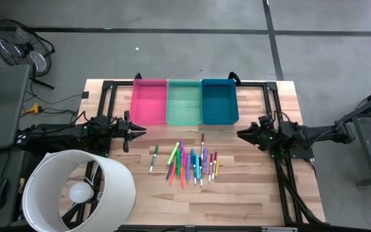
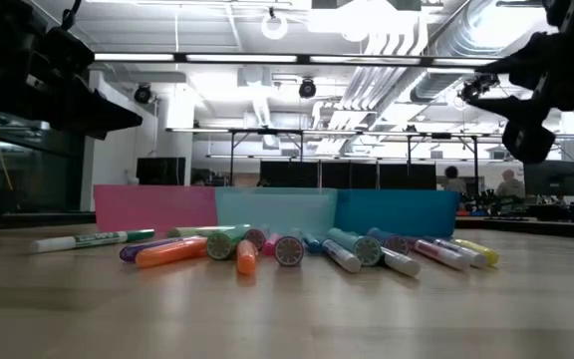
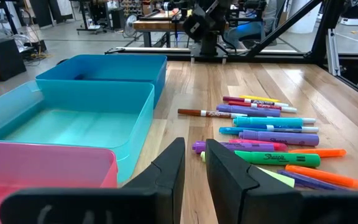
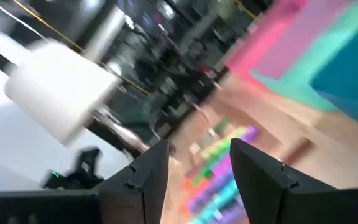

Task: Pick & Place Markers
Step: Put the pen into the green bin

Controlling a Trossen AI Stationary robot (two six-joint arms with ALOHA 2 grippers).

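Observation:
Several markers [image 1: 189, 164] in mixed colours lie side by side on the wooden table's middle, in front of three bins. The low view shows the markers [image 2: 287, 249] lying flat on the boards. My left gripper [image 1: 137, 131] hovers at the table's left, pointing right; its fingers [image 3: 194, 146] stand a little apart with nothing between them. My right gripper [image 1: 242, 134] hovers at the table's right, pointing left and rolled to one side. It is open [image 4: 199, 146] and holds nothing. The blurred right wrist view shows the markers [image 4: 219, 168] beyond its fingers.
Pink [image 1: 149, 102], green [image 1: 183, 103] and blue [image 1: 219, 101] bins stand in a row at the table's far edge. A white lamp shade [image 1: 79, 190] overlaps the table's near left corner. Black frame rails [image 1: 282, 174] run along both sides.

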